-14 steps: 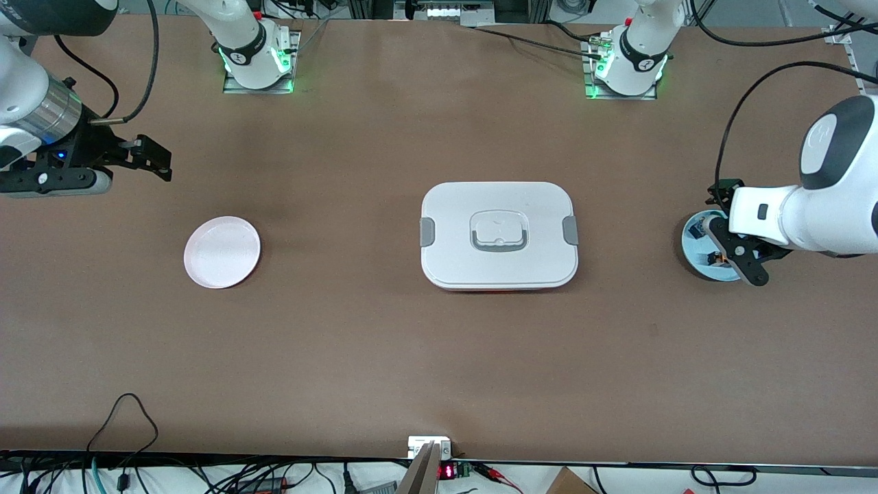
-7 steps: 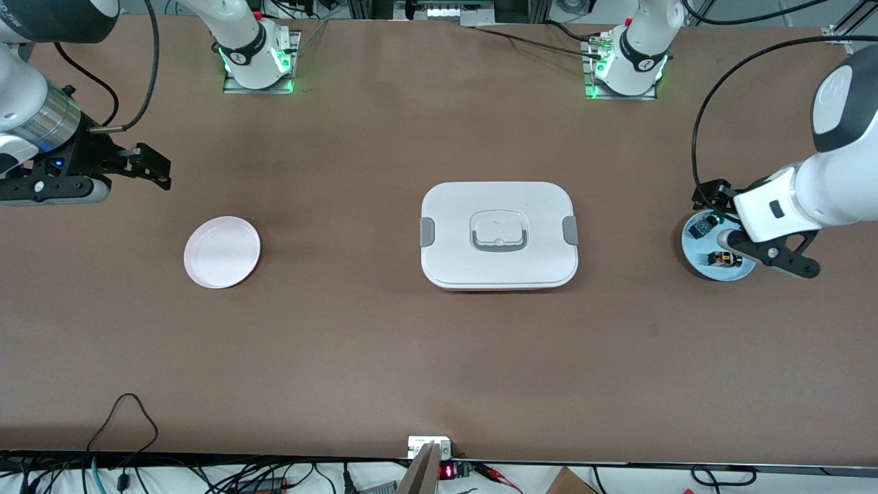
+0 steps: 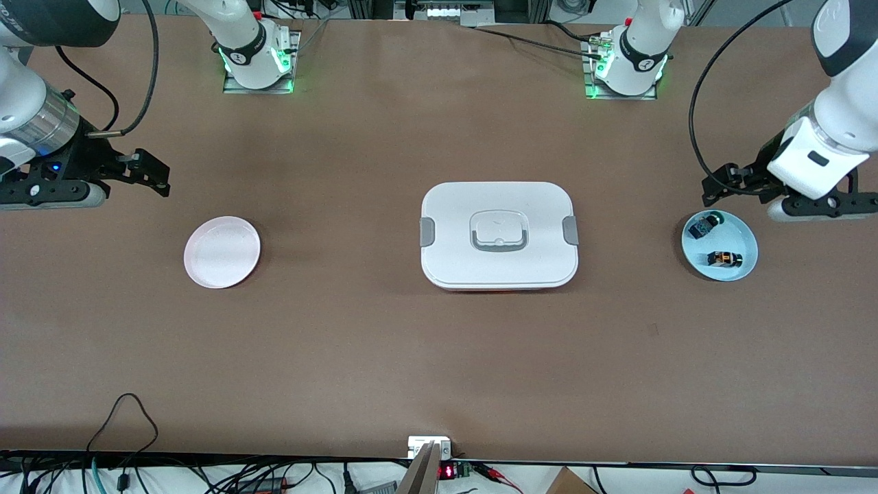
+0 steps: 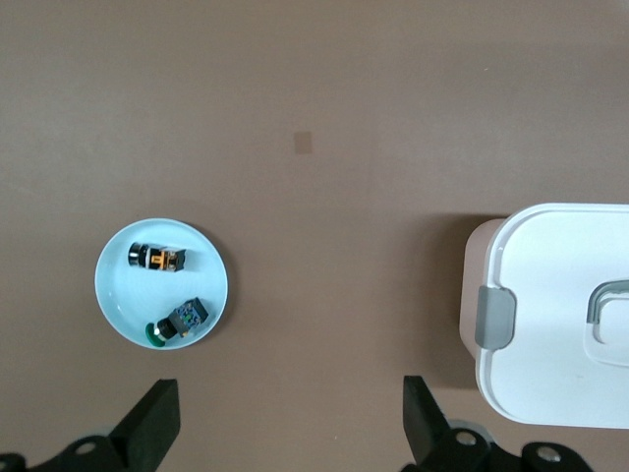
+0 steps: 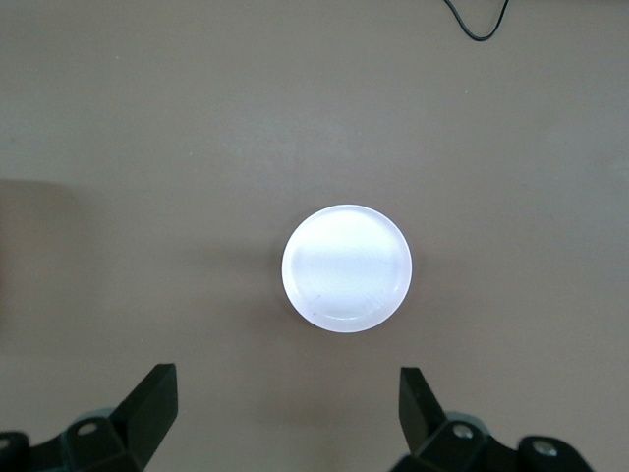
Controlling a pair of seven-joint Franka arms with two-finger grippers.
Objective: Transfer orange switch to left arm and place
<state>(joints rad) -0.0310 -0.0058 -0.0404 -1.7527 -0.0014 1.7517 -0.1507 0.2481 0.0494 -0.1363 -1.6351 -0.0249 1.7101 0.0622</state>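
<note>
Change: left gripper [image 3: 717,184], high over the blue plate a second ago, has lifted clear of it and now hangs over the table just past the plate's rim, toward the arms' bases; it carries nothing. Right gripper [image 3: 152,173] has barely shifted.
Orange switch [image 3: 724,259]: lies on its side in the light blue plate [image 3: 746,241], unheld; a tiny black cylinder with an orange band around its middle, seen clearly in the left wrist view [image 4: 156,258].
Plate contents: a second small black component with green-blue parts [image 3: 702,225] lies in the same plate, apart from the switch and farther from the front camera.
Left gripper state: fingers [image 4: 153,425] spread wide, nothing between them.
Box [image 3: 499,234]: white, lid on, grey clips at both ends, in the middle of the table between the two plates.
Pink plate [image 3: 221,252]: toward the right arm's end, bare.
Right gripper state: waits over the table near the pink plate, fingers [image 5: 149,403] wide apart and holding nothing.
</note>
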